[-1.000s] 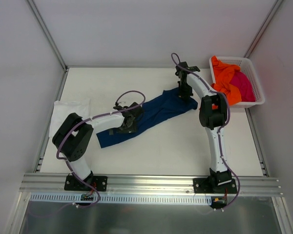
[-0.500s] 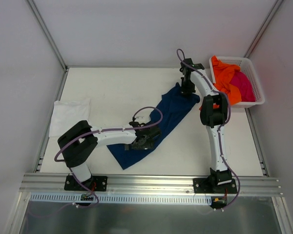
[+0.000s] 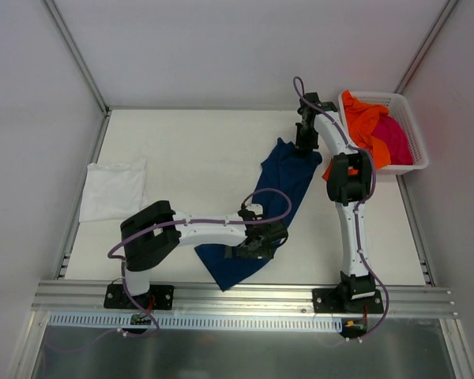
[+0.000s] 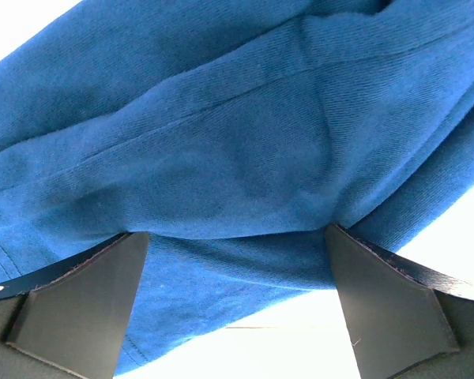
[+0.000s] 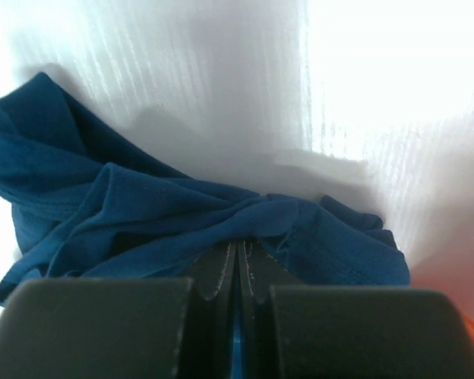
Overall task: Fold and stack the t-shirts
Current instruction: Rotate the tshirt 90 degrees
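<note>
The navy t-shirt lies stretched in a long strip from the far right toward the near middle of the table. My right gripper is shut on its far end; in the right wrist view the fingertips pinch a bunched fold of the navy cloth. My left gripper rests on the shirt's near part. In the left wrist view its jaws stand wide apart with navy cloth spread across them. A folded white t-shirt lies at the left. The orange and magenta t-shirts lie in the basket.
The white lattice basket stands at the far right corner, close to the right arm's elbow. Metal frame posts and white walls bound the table on three sides. The aluminium rail with both arm bases runs along the near edge.
My left gripper has swept right and nearer across the table, and the shirt's near end swung with it. The right gripper shifted slightly farther away, still holding the far end.
</note>
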Tool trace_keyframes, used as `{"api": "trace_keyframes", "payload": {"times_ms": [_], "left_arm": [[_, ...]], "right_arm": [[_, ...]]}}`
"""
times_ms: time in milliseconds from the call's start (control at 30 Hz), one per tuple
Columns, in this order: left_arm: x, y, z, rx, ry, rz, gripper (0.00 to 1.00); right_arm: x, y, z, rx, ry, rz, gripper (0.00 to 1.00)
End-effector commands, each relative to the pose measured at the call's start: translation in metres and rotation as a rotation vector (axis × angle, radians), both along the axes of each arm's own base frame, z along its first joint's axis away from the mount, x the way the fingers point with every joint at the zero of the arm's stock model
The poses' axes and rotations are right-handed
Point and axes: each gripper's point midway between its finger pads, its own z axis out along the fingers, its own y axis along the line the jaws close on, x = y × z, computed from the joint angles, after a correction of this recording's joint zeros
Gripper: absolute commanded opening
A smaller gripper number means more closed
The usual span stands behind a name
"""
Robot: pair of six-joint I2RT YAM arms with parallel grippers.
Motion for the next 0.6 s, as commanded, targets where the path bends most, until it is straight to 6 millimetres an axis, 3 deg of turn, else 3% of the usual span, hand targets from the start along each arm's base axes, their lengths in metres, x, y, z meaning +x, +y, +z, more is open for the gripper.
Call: {"api": "trace_keyframes", "payload": {"times_ms": [0,167,333,567], "left_arm": [[-0.029,0.006,-0.009,0.078,0.110,-0.022,0.97],[-0.013,0.017,0.011,0.107,0.009,-0.004,0.99],[0.004,0.023,0.055,0.100,-0.096,0.008,0.99],[0.015,0.027,0.105,0.038,-0.187,0.023,0.99]], "right_arm": [[0.023,0.004,0.004,0.044,-0.072,0.019,0.00],[0.026,0.009,0.006,0.072,-0.086,0.032,0.00],[0.037,0.014,0.012,0.106,-0.129,0.022,0.00],[0.061,0.046,0.022,0.307,-0.203,-0.005,0.01]]}}
